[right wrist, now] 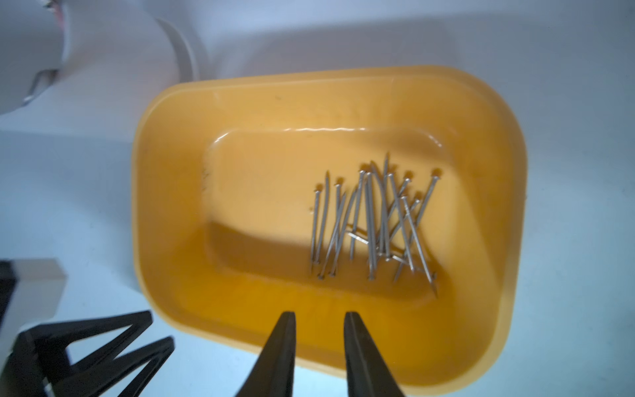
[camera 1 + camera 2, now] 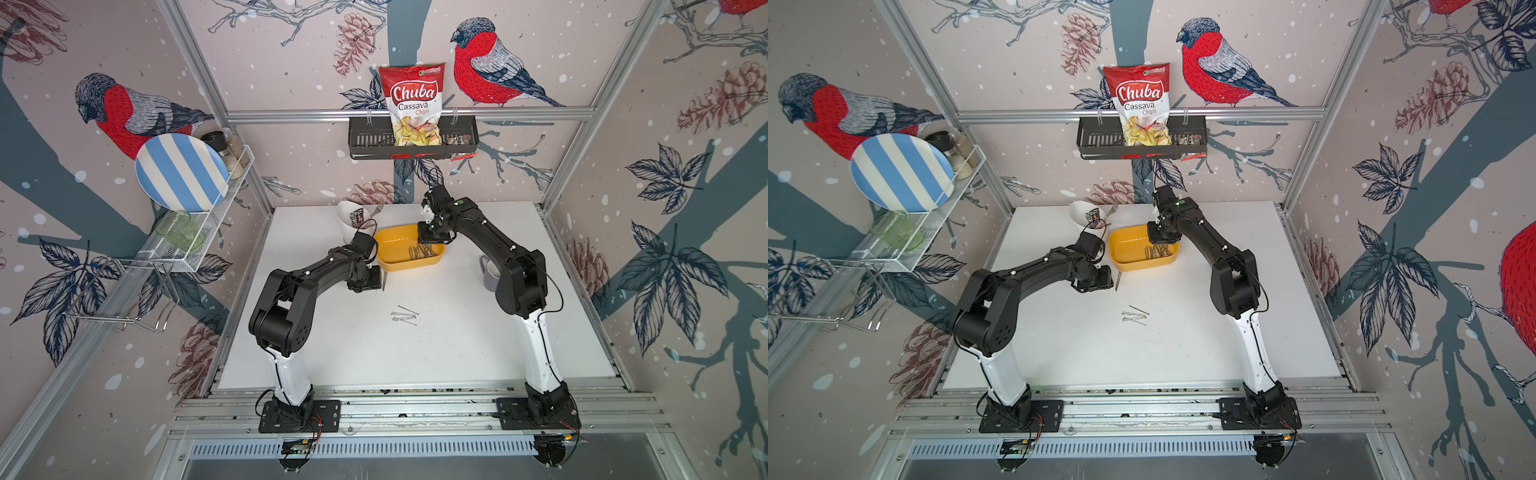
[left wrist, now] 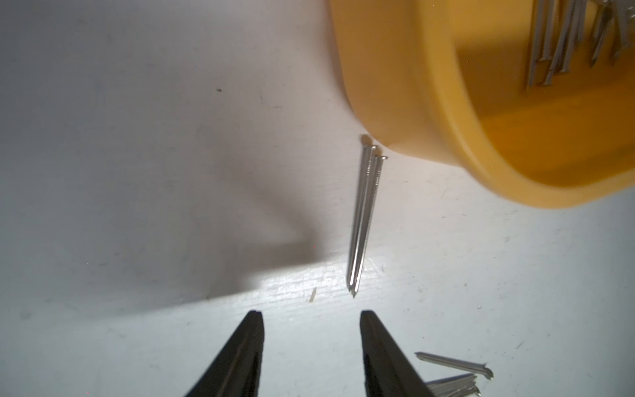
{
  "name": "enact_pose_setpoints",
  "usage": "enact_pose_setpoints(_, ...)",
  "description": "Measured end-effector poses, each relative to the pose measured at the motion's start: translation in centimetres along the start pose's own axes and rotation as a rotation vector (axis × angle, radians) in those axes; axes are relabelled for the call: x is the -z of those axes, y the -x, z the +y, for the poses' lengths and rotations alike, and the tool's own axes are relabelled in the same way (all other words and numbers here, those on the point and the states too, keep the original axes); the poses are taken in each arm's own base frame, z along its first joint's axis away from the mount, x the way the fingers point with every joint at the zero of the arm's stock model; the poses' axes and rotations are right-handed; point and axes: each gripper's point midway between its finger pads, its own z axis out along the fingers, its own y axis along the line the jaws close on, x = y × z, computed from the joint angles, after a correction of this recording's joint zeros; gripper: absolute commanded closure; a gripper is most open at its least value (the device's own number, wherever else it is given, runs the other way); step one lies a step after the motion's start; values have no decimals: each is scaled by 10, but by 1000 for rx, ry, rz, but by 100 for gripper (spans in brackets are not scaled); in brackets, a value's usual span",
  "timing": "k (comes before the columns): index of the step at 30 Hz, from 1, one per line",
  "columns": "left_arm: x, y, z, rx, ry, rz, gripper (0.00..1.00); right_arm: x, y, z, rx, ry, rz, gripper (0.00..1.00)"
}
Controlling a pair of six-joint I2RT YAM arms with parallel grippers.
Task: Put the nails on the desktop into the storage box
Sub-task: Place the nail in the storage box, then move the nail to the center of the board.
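My left pincer stands open and empty, low over the bench; two paired nails lie just ahead of its tips, heads just beside the storage box wall. Risk, as I judge it: an off-centre close rolls the thin pair apart or jams it against the box. My right pincer, open and empty, hangs over the box rim above the heap inside.

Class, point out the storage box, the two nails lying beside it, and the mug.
storage box (image 1: 261, 192): right wrist view, bare inner floor.
two nails (image 3: 362, 220): left wrist view, middle of the shafts.
mug (image 2: 489, 277): in a top view, outer wall.
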Motion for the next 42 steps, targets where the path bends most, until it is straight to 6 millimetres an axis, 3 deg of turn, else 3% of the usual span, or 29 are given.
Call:
enact_pose_setpoints(8, -12, 12, 2, -24, 22, -9, 54, 34, -13, 42, 89, 39, -29, 71)
enact_pose_setpoints(13, -18, 14, 1, -32, 21, -2, 55, 41, -10, 45, 93, 40, -47, 71)
enact_pose_setpoints(29, -28, 31, -12, -70, -33, -27, 55, 35, -6, 45, 93, 38, -47, 71)
enact_pose_setpoints(42, -33, 34, -5, -119, 21, -45, 58, 35, -4, 42, 88, 36, -49, 71)
